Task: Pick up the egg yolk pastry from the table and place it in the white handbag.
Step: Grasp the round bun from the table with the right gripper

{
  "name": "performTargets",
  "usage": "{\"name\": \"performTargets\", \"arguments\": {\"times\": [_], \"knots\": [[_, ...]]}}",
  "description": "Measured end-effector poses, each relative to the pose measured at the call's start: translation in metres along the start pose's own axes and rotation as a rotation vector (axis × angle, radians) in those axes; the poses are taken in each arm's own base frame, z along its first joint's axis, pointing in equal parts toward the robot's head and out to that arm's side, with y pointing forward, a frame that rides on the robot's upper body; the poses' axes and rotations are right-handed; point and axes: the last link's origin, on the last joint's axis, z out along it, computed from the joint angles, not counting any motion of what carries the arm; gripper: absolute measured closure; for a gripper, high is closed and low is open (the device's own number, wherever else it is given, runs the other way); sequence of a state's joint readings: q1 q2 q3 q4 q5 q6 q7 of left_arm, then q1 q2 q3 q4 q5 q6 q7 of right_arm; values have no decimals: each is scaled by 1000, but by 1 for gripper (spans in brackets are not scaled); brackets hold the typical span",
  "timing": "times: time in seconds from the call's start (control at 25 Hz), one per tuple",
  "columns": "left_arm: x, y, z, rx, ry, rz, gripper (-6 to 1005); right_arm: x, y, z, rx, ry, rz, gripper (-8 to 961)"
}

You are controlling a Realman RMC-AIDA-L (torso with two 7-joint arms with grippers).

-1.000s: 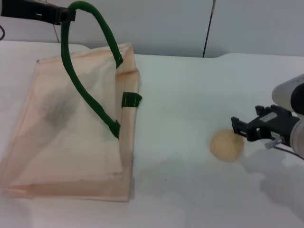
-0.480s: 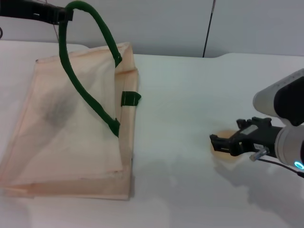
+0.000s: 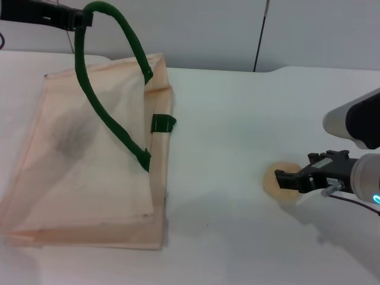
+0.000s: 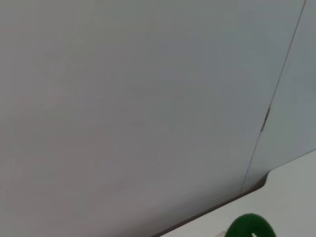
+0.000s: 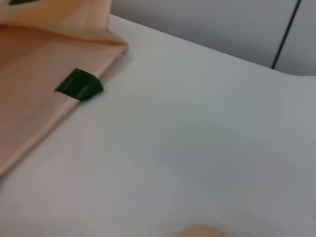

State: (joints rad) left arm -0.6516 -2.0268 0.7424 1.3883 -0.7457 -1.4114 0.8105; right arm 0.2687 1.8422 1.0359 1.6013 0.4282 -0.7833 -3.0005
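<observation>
The egg yolk pastry, a pale beige ball, lies on the white table at the right, and its edge shows in the right wrist view. My right gripper is low over it, open, with black fingers covering its right side. The pale peach handbag lies flat on the left, also in the right wrist view. My left gripper, at the far left, is shut on the bag's green handle and holds it up. A bit of the handle shows in the left wrist view.
A green tab sits on the bag's right edge, also seen in the right wrist view. Bare white table lies between bag and pastry. A wall with a dark seam stands behind.
My right gripper has moved left and down from beside the pastry onto it, so the pastry is now partly covered. The left gripper and the bag have barely moved.
</observation>
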Motion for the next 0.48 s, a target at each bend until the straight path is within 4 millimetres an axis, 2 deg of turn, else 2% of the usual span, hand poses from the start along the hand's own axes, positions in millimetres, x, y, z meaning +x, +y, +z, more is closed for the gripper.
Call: {"name": "performTargets", "arguments": {"times": [0.16,0.48], "knots": [[-1,1,0,-5,-2,-1,879,2,-4,3,9,14,3,139],[0,2,0,-11,-5,3,879,0,6,9,-19,22,-14,138]]}}
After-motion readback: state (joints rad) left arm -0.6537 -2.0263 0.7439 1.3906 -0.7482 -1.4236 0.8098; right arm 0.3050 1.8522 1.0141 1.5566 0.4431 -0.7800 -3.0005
